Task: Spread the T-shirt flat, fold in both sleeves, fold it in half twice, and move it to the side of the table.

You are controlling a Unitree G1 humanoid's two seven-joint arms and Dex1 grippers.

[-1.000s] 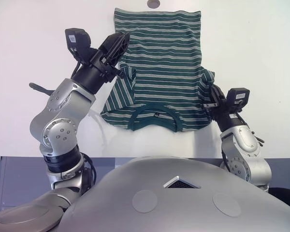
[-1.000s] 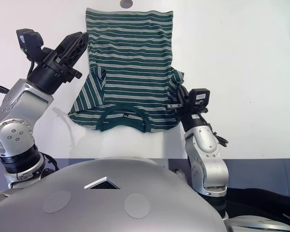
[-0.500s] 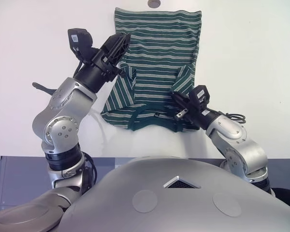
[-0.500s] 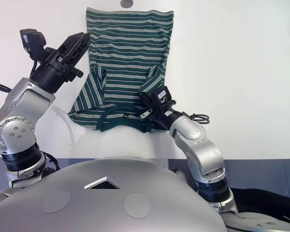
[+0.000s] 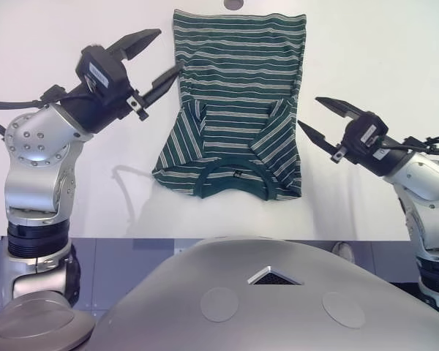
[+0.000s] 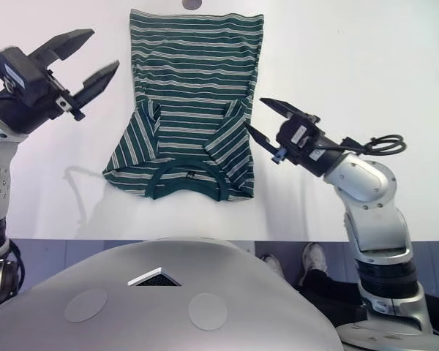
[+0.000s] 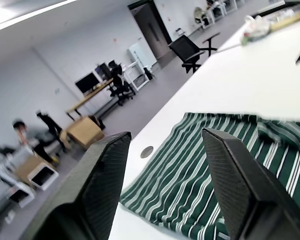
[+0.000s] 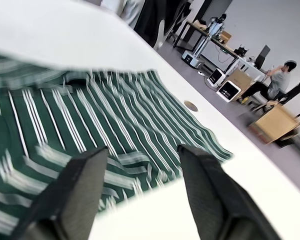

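One green T-shirt (image 5: 238, 80) with white stripes lies in the middle of the white desk (image 5: 380, 44), its collar (image 5: 234, 175) toward the robot and its hem at the far side. Of its two sleeves, the one on the robot's right (image 5: 278, 124) is folded in over the body of the shirt. The one on the robot's left (image 5: 177, 150) is folded in over the body too, with a small fold where it meets the body. There are two hands, one on each side of the shirt, and neither holds anything. The left hand (image 5: 168, 49) is raised beside the shirt's left edge with its fingers wide apart. One fingertip overlaps that edge in the head views, but it is well above the cloth. The right hand (image 5: 309, 112) sits just beside the shirt's right edge at the level of the folded right sleeve, fingers spread and clear of the fabric. One round grommet (image 5: 233, 4) in the desk just beyond the hem is cut off by the picture's edge.
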